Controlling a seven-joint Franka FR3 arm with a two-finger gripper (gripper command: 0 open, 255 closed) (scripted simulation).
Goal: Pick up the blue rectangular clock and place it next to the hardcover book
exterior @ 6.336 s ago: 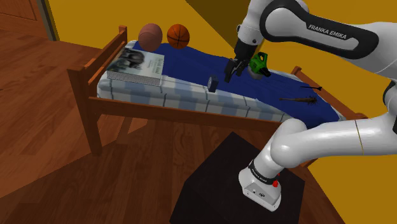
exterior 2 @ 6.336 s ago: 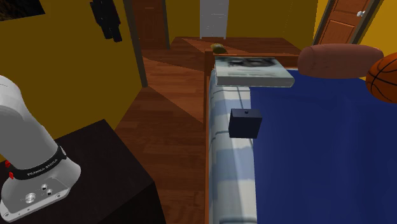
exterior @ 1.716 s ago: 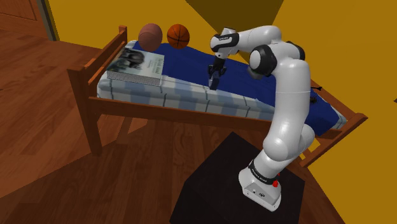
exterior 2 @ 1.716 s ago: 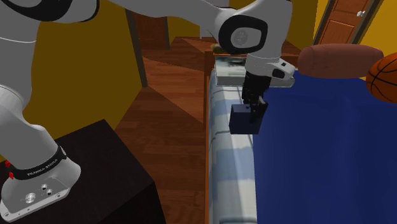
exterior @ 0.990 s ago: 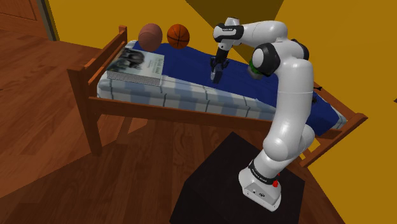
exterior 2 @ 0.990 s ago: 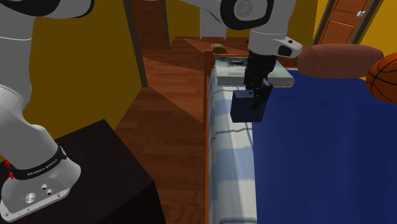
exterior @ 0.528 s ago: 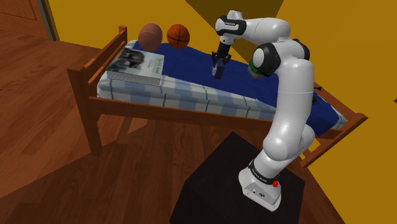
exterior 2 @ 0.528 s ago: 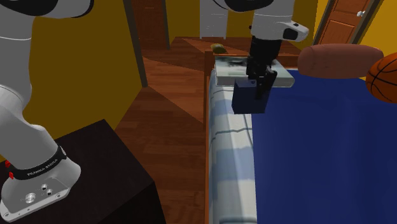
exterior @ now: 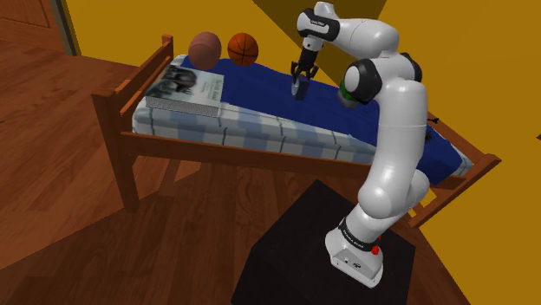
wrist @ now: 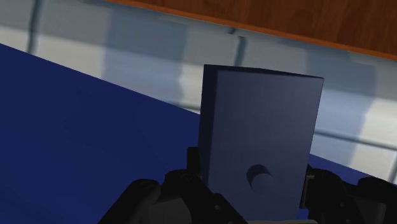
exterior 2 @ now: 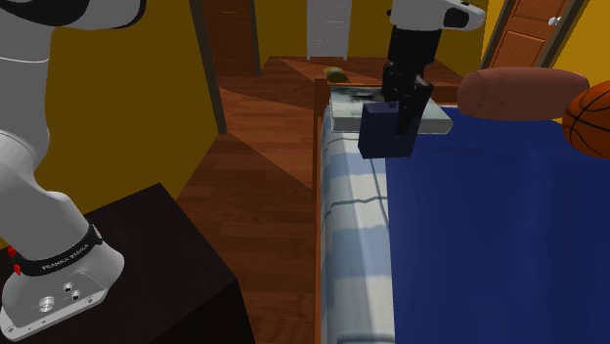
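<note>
currently the gripper is clamped on the dark blue clock. in the wrist view its fingers press against the clock's two sides, and a round knob shows on the facing side. the clock hangs upright over the blue cover of the bed, near the mattress edge and not touching it. the hardcover book lies flat at the head end, apart from the clock. a basketball and a brown rounded object sit just beyond the book.
</note>
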